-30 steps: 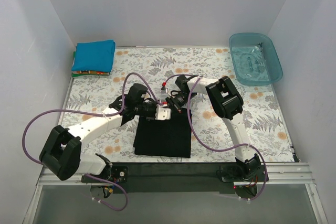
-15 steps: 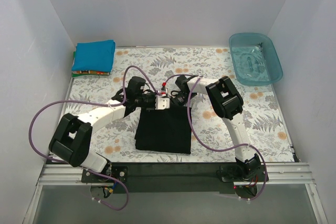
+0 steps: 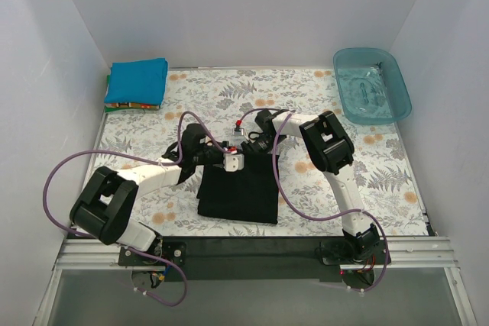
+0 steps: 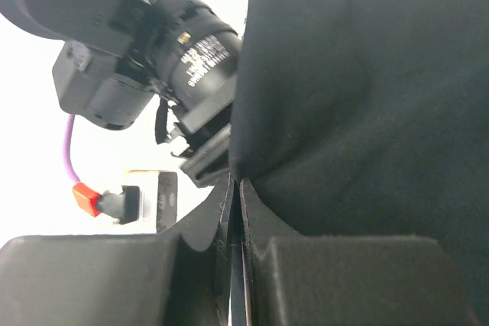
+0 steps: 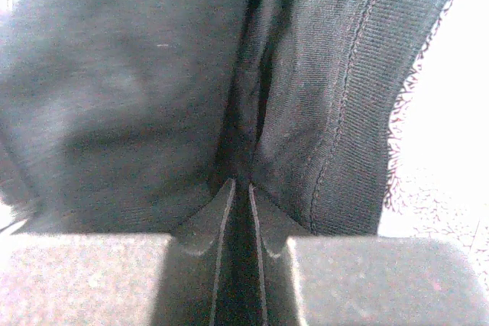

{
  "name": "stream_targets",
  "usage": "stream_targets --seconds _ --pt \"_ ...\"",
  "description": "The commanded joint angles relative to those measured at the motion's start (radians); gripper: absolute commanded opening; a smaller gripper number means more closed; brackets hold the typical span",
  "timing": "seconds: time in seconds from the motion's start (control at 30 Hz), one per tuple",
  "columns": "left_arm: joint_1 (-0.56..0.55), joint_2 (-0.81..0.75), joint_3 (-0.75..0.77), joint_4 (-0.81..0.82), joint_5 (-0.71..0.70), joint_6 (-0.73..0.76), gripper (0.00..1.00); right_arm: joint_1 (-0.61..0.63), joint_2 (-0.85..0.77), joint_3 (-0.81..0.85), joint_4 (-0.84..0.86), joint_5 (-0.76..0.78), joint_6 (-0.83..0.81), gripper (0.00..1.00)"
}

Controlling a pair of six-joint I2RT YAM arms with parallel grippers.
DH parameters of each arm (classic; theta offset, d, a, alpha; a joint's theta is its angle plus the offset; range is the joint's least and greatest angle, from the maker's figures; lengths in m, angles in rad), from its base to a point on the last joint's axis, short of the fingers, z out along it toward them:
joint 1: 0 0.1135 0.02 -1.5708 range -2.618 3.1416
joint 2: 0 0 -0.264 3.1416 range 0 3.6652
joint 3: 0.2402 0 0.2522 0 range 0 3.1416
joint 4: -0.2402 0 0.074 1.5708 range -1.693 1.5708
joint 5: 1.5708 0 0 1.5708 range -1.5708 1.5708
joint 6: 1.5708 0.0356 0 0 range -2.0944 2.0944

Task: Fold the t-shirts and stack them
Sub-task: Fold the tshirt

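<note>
Pinching the black shirt point(image 3: 237, 198) at its far edge with both grippers, mid-table.
The left gripper point(image 4: 235, 188) is clamped tight on a fold of the cloth; the right gripper point(image 5: 238, 188) nips the hem just beside it, jaws narrow. The shirt's near part lies flat on the tablecloth point(image 3: 321, 181). The blue shirt point(image 3: 137, 80) sits folded in the far left corner, the tub point(image 3: 372, 85) far right.

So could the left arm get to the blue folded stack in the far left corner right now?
Probably not yet: the left gripper is shut on the black t-shirt. The tablecloth toward the blue stack looks unobstructed.
</note>
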Motion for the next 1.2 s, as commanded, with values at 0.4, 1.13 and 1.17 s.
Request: stream_targets --seconds 0.4,1.13,1.17 --pt "0.006 -0.027 -0.185 0.208 -0.020 0.084 0.00 0.017 -0.153 0.198 -0.140 0.459 0.013 0.30" --pt "0.271 -0.073 0.290 -0.527 0.165 -0.770 0.44 -0.303 -0.409 0.033 -0.169 0.303 -0.006 0.68" --pt "0.287 -0.063 0.292 -0.545 0.168 -0.807 0.46 -0.303 -0.430 0.003 -0.150 0.289 0.008 0.68"
